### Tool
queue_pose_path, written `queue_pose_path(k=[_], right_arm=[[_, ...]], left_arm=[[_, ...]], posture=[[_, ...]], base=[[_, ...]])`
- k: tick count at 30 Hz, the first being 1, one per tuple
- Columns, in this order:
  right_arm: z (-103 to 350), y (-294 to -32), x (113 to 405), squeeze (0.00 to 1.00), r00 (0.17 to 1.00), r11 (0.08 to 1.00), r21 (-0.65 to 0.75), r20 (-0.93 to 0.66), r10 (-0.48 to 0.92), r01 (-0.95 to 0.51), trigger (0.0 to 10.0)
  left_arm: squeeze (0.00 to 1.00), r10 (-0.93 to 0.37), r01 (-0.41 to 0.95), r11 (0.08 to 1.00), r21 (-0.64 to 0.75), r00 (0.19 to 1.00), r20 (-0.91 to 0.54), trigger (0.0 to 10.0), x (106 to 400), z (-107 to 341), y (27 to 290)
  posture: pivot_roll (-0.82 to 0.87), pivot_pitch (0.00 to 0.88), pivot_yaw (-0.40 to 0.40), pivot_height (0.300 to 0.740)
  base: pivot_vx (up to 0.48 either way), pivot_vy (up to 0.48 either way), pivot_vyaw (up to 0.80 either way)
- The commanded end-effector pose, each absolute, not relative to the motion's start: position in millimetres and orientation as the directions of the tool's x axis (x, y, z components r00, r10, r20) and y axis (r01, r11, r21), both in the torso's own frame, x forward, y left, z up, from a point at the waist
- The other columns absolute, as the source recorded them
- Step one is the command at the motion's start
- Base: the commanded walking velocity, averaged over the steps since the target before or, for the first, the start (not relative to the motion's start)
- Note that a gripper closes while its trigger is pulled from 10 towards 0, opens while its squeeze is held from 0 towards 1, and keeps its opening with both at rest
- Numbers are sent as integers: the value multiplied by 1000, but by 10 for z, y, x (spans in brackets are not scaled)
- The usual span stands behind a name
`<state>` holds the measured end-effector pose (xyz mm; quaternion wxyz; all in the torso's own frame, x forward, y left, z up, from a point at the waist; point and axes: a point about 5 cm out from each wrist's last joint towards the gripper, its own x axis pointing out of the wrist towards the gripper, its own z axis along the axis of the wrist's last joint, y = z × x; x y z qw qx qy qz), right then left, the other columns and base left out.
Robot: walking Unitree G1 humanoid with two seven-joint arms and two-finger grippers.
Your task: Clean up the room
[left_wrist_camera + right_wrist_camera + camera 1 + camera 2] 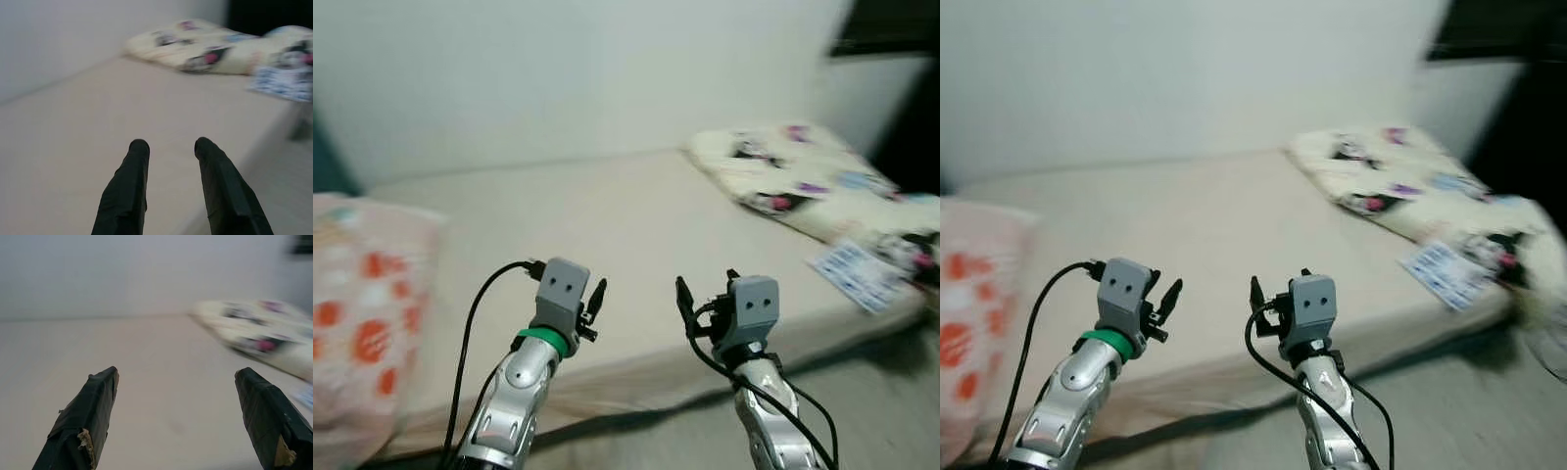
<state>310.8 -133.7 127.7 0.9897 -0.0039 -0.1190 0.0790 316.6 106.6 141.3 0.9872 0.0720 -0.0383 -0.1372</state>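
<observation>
Blanket (803, 176) at bed's (607, 235) right end — probably paper (857, 274) beside it.

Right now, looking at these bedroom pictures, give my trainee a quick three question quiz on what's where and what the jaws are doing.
1. True or false: the left gripper is holding the blue and white packet.
2. Which lies at the robot's far left on the bed?
A. a pink cloth with orange spots
B. a pair of shoes
C. a laptop
3. Fill in: the cream patterned blanket lies on the robot's ____ side of the bed.

Key
1. False. Its jaws are open and hold nothing; the packet lies near the bed's edge beside the blanket. The right gripper is open too.
2. A, the pink cloth.
3. Right.
</observation>
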Motion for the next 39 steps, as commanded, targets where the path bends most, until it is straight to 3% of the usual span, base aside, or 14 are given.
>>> queue_pose_path(k=[1,39], right_arm=[[1227,-1321,3095,0,965,987,-8,212,157,-159,10000],[1218,-1314,3096,0,965,986,-10,205,165,-167,10000]], left_arm=[[0,-279,271,951,152,960,33,10000,3153,1367,1068],[0,-284,276,948,158,959,28,10000,3158,1365,1048]], posture=[[-133,36,56,740],[-133,35,56,740]], base=[[0,0,-800],[0,0,-800]])
